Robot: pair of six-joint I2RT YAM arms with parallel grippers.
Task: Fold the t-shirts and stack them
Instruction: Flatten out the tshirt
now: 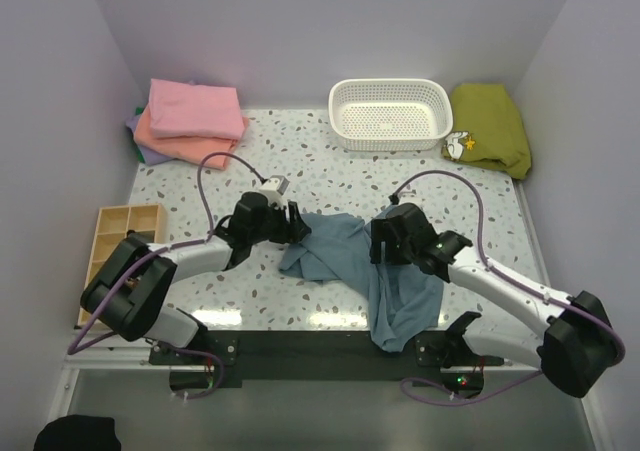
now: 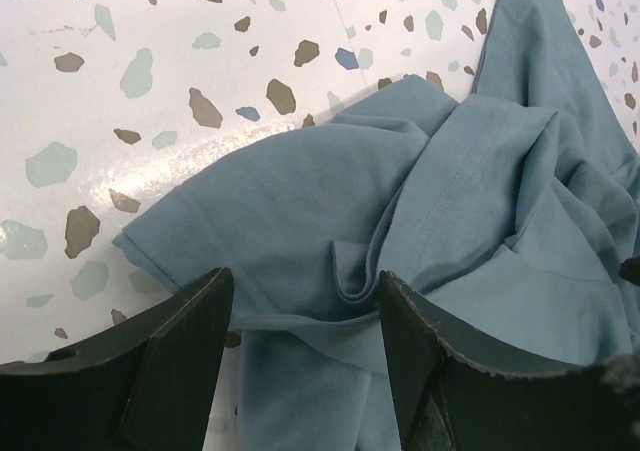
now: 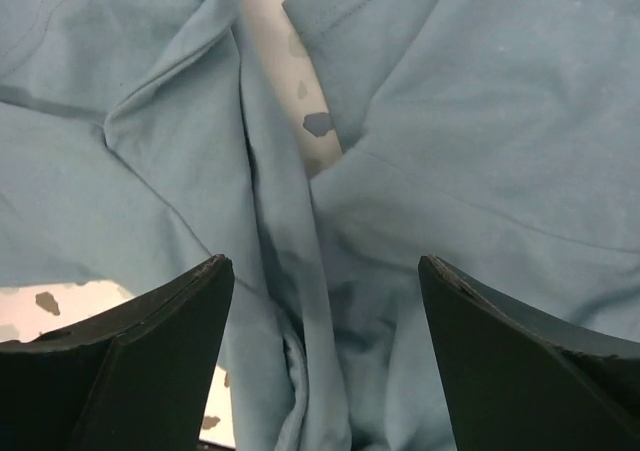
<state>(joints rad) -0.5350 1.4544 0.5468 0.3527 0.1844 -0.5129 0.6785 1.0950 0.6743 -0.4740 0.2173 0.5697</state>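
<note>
Avoiding a multi-layer pinch on the crumpled shirt

The dusty blue-grey cotton t-shirt [image 1: 340,256] lies bunched near the middle of the speckled terrazzo worktop [image 1: 480,186], close to its near edge, and one end hangs over that edge. The left gripper [image 2: 302,291] and the right gripper [image 3: 325,266] both stand over the cloth with jaws apart, holding nothing.

Hazard 1: each gripper faces overlapping folds. Closing here is likely to catch several layers and lift a knot rather than a single hem.

Hazard 2: the overhanging end can drag the shirt off the near edge if either arm pulls toward that edge.

The folded stack of pink, salmon-orange and lavender t-shirts [image 1: 190,121] sits at the far left corner, well apart.
</note>
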